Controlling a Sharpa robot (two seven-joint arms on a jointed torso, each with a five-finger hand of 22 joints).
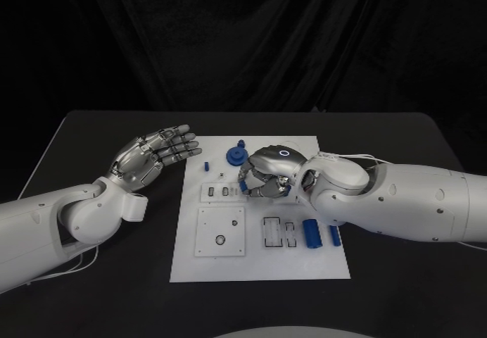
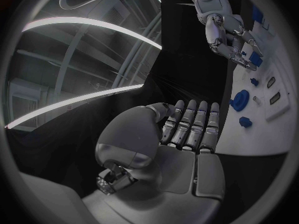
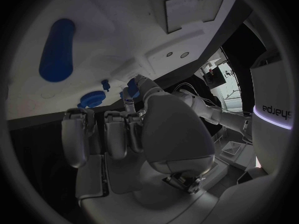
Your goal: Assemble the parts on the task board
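Black table (image 1: 91, 282) against a dark curtain, with the white task board (image 1: 259, 264) lying flat at its middle. Left hand (image 1: 152, 156): hovered just off the board's left edge, turned on its side, fingers (image 2: 190, 124) extended side by side and spread loose, holding nothing and touching nothing. Right hand (image 1: 269, 172): held well above the board's upper middle, back of the hand upward, fingers (image 3: 115, 134) curled down and inward toward the board; a small blue part (image 1: 285, 188) showed among the fingertips, but whether it was actually pinched could not be told. Parts, blue: one gear-shaped piece (image 1: 236, 153) just beyond the right hand's fingers, toward the board's far edge; one small peg (image 1: 207, 167) between the two hands; two cylinders (image 1: 312, 233) lying side by side nearer the robot than the right hand, under its forearm, beside a dark rectangular recess (image 1: 274, 231). Board fittings: a raised white square plate (image 1: 222, 234) with a round hole, near the board's left side, and small slotted openings (image 1: 218, 191) just left of the right hand's fingertips.
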